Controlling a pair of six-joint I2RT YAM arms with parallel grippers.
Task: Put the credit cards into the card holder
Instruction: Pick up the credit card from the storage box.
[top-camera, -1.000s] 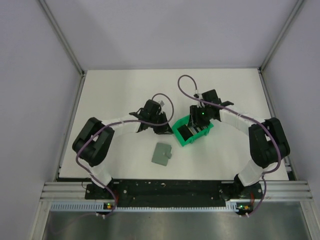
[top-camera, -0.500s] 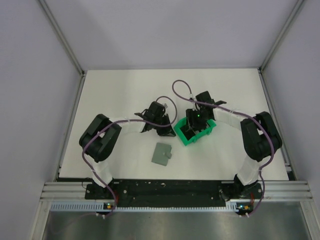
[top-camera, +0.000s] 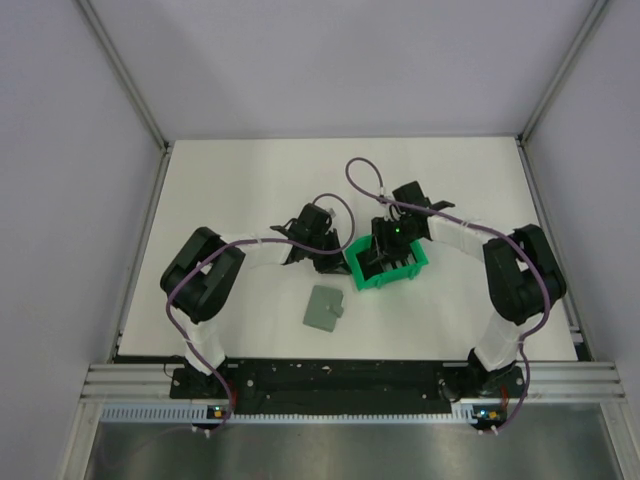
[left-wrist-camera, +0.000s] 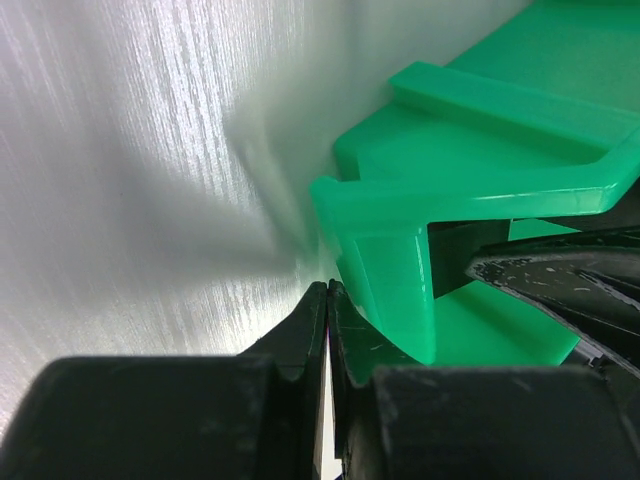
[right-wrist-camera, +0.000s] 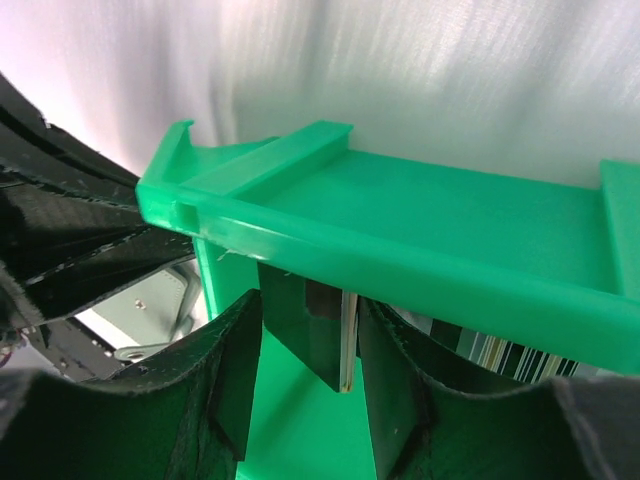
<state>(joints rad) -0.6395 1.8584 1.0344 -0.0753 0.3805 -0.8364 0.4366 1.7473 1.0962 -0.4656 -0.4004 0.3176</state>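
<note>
Upright credit cards (right-wrist-camera: 318, 345) stand in the green bin (right-wrist-camera: 430, 235) between the right gripper's (right-wrist-camera: 312, 330) part-spread fingers (right-wrist-camera: 225, 390), close on both sides; whether they pinch is unclear. The left gripper (left-wrist-camera: 327, 300) is pressed closed, with nothing visibly held, just outside the bin's corner. The card holder (top-camera: 323, 307) lies apart on the table (top-camera: 240, 190).

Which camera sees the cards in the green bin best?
Right wrist: cards stand upright in the bin, close up. Top view: the right gripper mostly covers them. Left wrist: only the bin's corner.
</note>
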